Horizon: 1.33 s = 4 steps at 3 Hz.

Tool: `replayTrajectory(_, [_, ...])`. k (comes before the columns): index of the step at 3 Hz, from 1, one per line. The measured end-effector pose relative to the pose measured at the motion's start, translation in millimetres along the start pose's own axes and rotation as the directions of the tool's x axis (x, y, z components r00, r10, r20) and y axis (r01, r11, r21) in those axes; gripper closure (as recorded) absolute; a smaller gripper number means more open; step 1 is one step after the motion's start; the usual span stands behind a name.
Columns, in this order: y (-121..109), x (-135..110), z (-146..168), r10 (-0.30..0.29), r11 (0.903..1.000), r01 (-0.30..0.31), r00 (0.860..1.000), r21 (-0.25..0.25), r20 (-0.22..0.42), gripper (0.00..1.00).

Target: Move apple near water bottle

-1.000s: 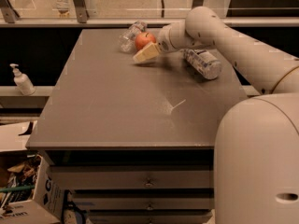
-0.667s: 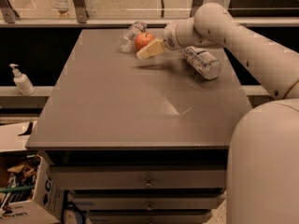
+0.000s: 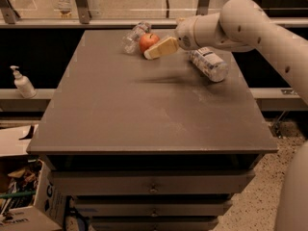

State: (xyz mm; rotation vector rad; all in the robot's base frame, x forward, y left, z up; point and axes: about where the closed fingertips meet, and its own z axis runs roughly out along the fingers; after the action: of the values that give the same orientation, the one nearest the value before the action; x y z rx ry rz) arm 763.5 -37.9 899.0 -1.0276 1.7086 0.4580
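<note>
Since earlier the arm [image 3: 240,25] has shifted right; end effector [image 3: 161,48] hangs by the tabletop's [image 3: 144,119] far edge, touching or just beside the apple [image 3: 148,41]. Released, not clenched. Apple lies just beside the water bottle [image 3: 134,35], so placement looks done.

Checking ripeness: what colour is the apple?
The apple is red-orange, seen best in the camera view; the pincer is beside it.

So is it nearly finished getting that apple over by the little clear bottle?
Pretty much. Done: the apple sits right beside the water bottle at the far end of the table. Now: the gripper is down at the apple's near side. Left: probably just pulling the arm away.
</note>
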Motion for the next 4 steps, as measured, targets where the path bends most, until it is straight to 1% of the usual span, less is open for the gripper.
replayTrajectory(1, [31.1,-7.9,-23.9,0.010,0.9978,-0.007,0.999,-0.066,0.048,0.00])
replayTrajectory(2, [69.5,-9.7,-44.7,0.037,0.9886,-0.024,0.995,-0.149,0.092,0.00])
replayTrajectory(3, [107.0,-10.2,-62.5,0.072,0.9689,-0.038,0.988,-0.244,0.133,0.00])
replayTrajectory(4, [107.0,-10.2,-62.4,0.072,0.9689,-0.038,0.988,-0.244,0.133,0.00])
